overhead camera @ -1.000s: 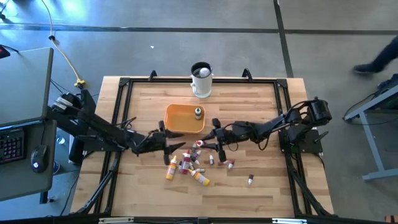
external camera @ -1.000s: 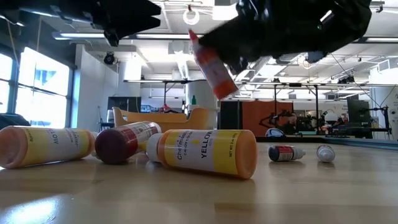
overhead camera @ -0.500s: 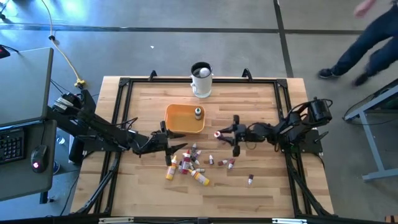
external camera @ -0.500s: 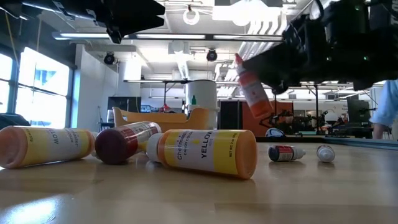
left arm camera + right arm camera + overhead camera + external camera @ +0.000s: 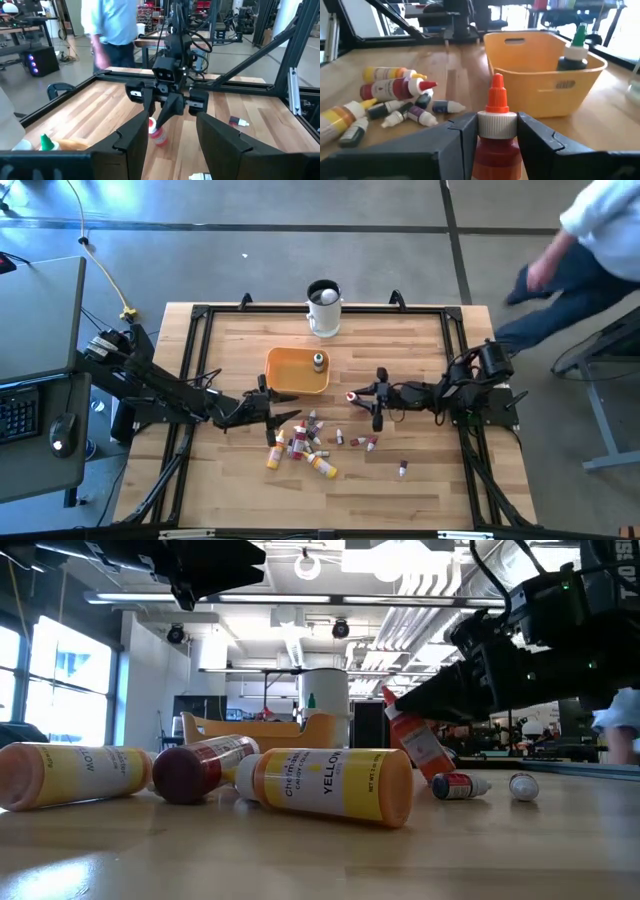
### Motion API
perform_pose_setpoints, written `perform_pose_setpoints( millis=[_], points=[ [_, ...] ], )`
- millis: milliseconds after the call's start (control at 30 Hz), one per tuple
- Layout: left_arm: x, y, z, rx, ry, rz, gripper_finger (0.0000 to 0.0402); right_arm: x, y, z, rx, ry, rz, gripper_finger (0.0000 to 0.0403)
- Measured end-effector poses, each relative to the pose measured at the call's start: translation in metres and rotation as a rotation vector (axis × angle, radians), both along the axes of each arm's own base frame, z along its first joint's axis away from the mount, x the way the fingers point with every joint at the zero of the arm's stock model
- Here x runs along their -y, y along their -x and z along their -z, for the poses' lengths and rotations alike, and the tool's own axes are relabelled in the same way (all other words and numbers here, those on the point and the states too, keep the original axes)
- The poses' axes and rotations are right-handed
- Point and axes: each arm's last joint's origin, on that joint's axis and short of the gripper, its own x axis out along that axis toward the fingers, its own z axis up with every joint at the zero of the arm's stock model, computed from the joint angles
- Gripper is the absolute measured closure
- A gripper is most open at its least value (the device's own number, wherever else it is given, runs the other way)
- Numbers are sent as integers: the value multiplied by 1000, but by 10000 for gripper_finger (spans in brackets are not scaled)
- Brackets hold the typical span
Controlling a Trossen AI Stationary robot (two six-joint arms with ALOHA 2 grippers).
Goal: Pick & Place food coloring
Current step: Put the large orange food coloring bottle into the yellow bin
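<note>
Red bottle [image 5: 492, 135] clamped near-upright in right gripper [image 5: 372, 396], just right of orange bin [image 5: 296, 370]; left gripper [image 5: 270, 408] wide, empty, over the pile [image 5: 305, 438].

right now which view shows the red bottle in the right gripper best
The right wrist view: the red bottle stands large in the lower middle, clamped at its white collar by the right gripper. The low view shows it tilted above the table. The left wrist view shows it small, and the high view shows only a speck.
</note>
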Motion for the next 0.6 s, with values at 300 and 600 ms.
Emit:
perform_pose_setpoints(
  millis=[300,600],
  points=[
    [0,0,0,0,0,-1,236,6,-5,2,60,24,-65,285],
    [0,0,0,-1,3,-2,236,13,-43,-7,57,-28,-208,285]
  ],
)
